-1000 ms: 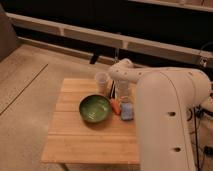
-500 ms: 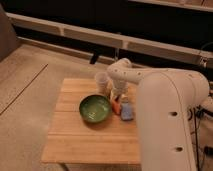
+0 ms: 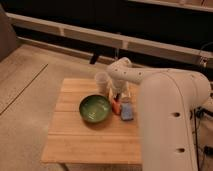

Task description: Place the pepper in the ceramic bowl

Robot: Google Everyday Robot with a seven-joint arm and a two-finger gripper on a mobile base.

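Camera view shows a small tapered orange-red pepper [image 3: 116, 106] beside the glossy green ceramic bowl [image 3: 83, 104], hand [image 3: 118, 96] over the pepper, grip unclear.

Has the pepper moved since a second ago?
No. The pepper lies between ceramic bowl and blue block as before; the claw is just above it.

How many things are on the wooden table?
4. The green bowl sits in the middle, the pale cup behind it, the pepper just right of the bowl, the blue block right of the pepper. The gripper hangs over the pepper; the arm may hide more.
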